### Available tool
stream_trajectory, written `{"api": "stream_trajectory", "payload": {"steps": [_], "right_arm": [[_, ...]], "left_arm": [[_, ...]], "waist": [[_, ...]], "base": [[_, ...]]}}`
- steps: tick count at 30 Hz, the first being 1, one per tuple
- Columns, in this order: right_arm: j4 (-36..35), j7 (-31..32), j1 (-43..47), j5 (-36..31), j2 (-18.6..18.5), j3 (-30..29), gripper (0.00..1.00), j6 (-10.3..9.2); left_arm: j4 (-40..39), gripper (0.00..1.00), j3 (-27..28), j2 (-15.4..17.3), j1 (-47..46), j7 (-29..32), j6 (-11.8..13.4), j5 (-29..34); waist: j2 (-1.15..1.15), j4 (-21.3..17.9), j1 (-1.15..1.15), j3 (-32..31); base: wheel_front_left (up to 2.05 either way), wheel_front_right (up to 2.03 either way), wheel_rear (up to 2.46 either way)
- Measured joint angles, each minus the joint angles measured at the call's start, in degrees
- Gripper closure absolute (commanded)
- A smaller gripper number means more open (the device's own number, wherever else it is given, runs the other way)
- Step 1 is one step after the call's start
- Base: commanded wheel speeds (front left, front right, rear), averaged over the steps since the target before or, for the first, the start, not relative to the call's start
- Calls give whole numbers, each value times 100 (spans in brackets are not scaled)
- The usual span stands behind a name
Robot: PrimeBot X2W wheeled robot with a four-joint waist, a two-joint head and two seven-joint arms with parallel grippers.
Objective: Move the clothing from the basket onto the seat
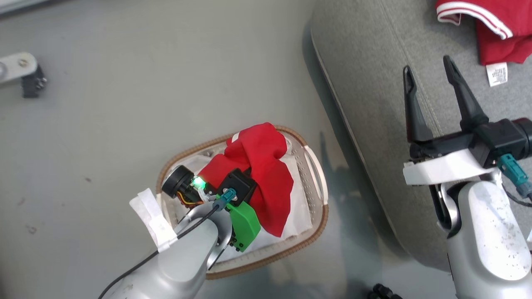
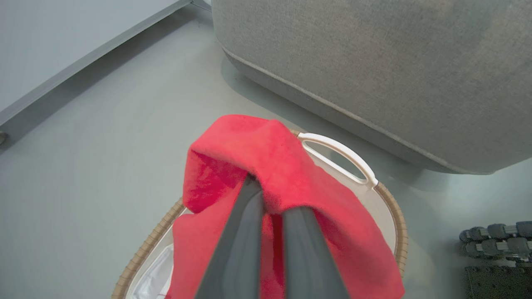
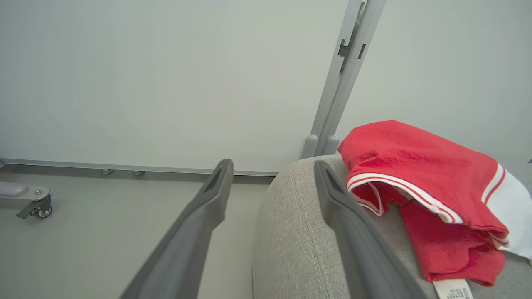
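The plain red garment rises in a bunched peak out of the white basket, which stands on the floor beside the seat. In the left wrist view my left gripper is shut on the plain red garment, whose cloth drapes over both fingertips above the basket. The red garment with white striped trim lies on the seat at the far right, its white tag showing. My right gripper hovers open over the seat's edge with nothing between its fingers, left of the striped garment.
The basket's white cloth liner lies under the red garment. A caster leg sits on the floor at the far left. A pale wall panel with a metal post stands behind the seat. Black tracked hardware lies right of the basket.
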Motion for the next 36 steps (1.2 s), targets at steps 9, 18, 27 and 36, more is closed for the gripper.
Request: {"api": "stream_trajectory", "payload": {"steps": [9,18,27,36], "right_arm": [[243,0,578,-145,-2,-66,0,0],[479,0,945,-168,-1,287,0,0],[678,0,958,-124,-2,849,0,0],[1046,0,943,-18,-1,1735,0,0]], "left_arm": [[-568,100,172,327,-64,0,-118,219],[-616,100,-2,658,-834,73,-261,350],[-837,100,-190,828,-1692,313,-292,214],[-1165,100,-670,846,-2247,588,-300,-49]], "waist": [[0,386,0,-961],[0,763,0,-1834],[0,1045,0,-2434],[0,1184,0,-2718]], "base": [[0,0,0],[0,0,0],[0,0,0],[0,0,0]]}}
